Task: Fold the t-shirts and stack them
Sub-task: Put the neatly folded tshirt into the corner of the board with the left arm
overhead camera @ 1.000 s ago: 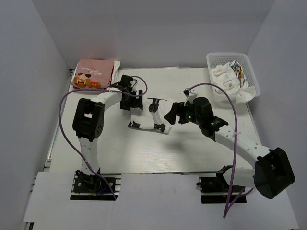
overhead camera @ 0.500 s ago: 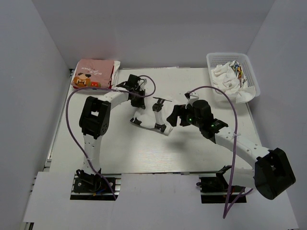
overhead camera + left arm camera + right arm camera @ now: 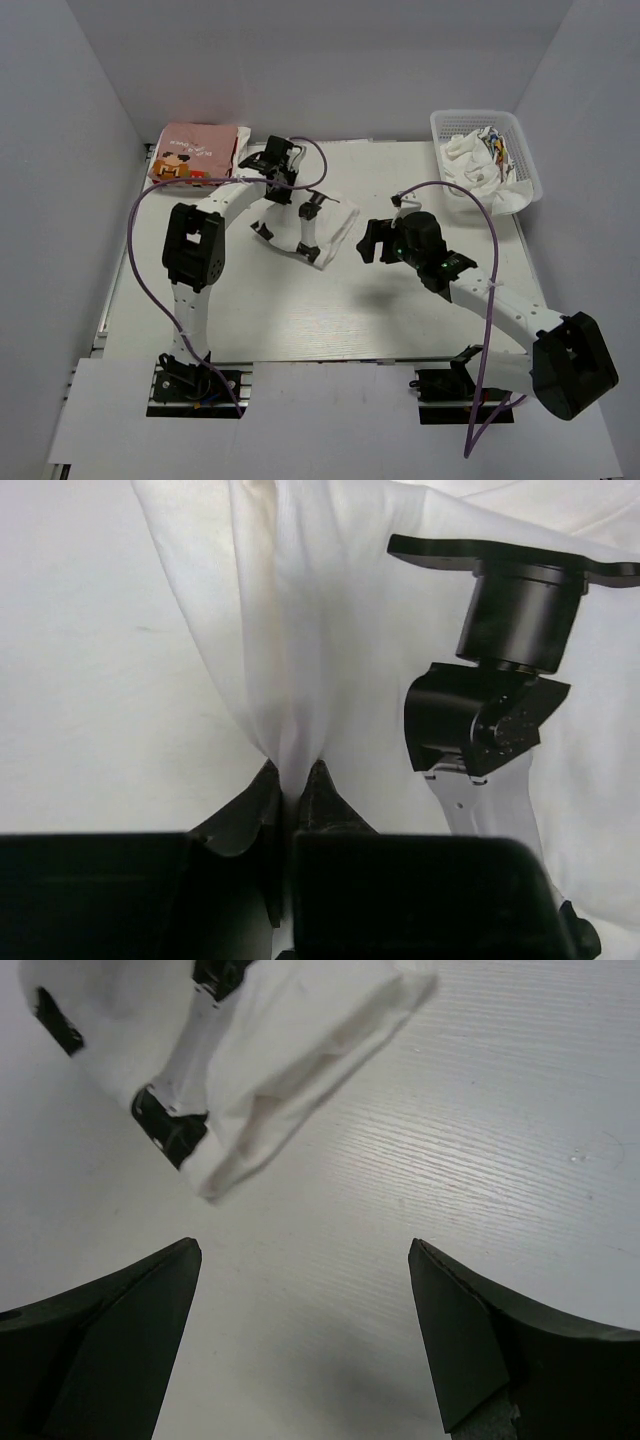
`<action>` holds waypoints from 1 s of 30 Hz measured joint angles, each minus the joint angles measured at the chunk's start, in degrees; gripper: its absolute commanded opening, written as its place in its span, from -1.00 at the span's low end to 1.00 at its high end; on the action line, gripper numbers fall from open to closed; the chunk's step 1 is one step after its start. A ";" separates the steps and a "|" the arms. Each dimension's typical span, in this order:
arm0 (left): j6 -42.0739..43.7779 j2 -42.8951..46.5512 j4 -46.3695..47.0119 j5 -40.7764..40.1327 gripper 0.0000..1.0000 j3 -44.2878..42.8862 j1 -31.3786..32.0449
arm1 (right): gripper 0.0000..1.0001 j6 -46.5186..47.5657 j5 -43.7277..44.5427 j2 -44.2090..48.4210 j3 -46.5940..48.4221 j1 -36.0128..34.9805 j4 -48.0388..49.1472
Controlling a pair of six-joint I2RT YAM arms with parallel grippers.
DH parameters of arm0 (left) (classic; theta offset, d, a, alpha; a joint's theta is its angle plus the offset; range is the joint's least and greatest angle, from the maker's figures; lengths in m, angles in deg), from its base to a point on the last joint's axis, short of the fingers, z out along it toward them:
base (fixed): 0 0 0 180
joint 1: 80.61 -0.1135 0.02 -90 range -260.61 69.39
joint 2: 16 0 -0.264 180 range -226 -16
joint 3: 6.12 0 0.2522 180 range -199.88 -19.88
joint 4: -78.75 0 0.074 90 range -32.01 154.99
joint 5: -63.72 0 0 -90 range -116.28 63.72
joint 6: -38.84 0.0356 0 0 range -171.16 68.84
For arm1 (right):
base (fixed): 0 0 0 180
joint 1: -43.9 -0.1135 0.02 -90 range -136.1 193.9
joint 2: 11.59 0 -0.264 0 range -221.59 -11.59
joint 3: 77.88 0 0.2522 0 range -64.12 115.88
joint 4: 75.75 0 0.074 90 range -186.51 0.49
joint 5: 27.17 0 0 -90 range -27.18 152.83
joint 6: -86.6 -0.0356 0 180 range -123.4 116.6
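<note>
Pinching only a thin ridge of the white t-shirt (image 3: 300,630) at mid-bench (image 3: 300,320), your left fingers (image 3: 265,798) may lose it or drag it crooked. Right fingers (image 3: 370,240) hover spread, empty, beside it. Pink t-shirt (image 3: 195,150) lies folded far left. Basket (image 3: 485,115) holds crumpled white cloth (image 3: 475,155).

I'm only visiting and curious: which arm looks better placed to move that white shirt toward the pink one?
Left, probably. The left pincer is shut on the white shirt, near the pink shirt; the right pincer hangs open beside the shirt, holding nothing.
</note>
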 measured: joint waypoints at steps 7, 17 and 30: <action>8.96 4.48 2.36 -12.70 -1.00 0.66 -0.52 | 0.81 1.36 3.85 -2.71 1.49 0.09 -0.59; 18.99 5.25 4.68 -19.52 -1.00 -5.70 -4.63 | 0.81 1.84 5.73 -5.81 6.32 0.15 -0.42; 21.97 -0.52 8.74 -23.32 -1.00 -19.39 -13.90 | 0.81 3.69 7.82 -8.96 11.43 0.15 -0.85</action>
